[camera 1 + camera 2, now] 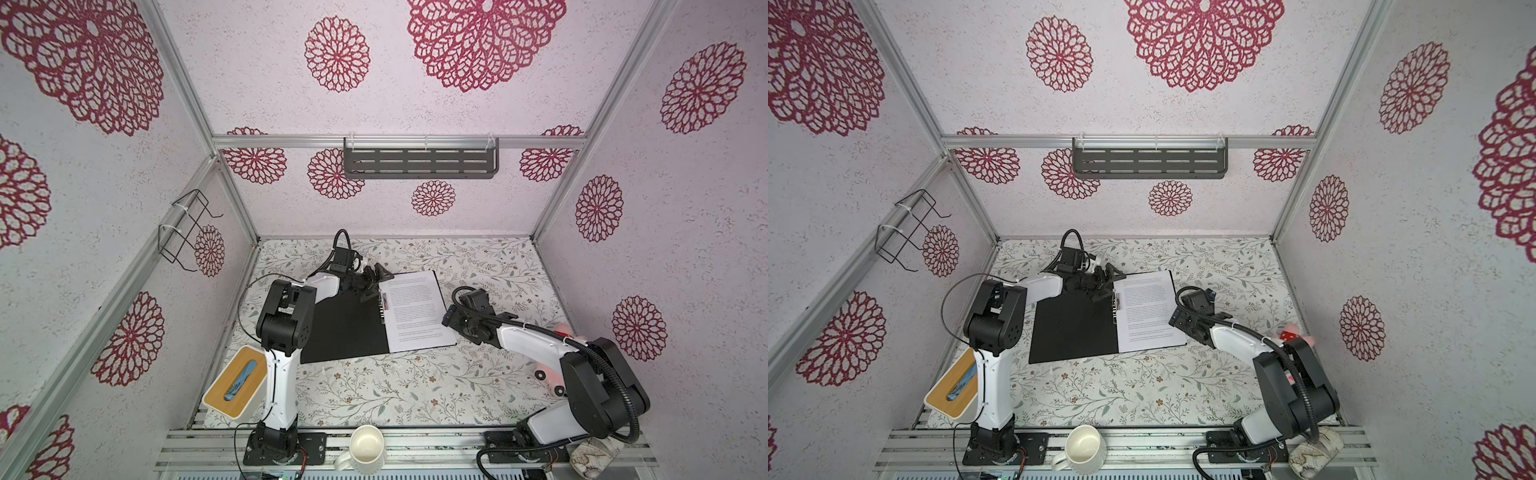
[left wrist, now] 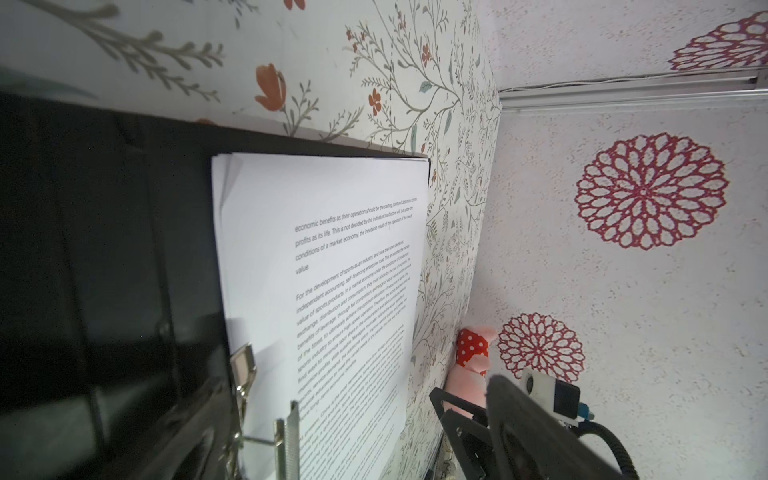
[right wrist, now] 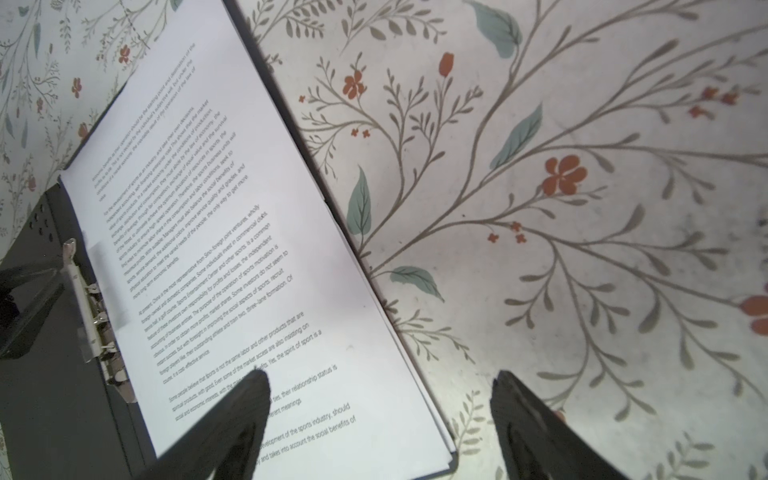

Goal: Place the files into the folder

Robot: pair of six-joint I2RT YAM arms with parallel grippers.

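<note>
The open folder (image 1: 345, 328) lies flat on the floral table (image 1: 415, 386), its black left half showing and the files (image 1: 415, 311) stacked on its right half beside the metal clip (image 1: 383, 301). Both top views show the left gripper (image 1: 374, 284) spread wide, holding nothing, at the folder's far edge by the spine. Only the right wrist view shows the right gripper (image 3: 380, 376) released too, one finger over the printed sheet and the other over the table.
</note>
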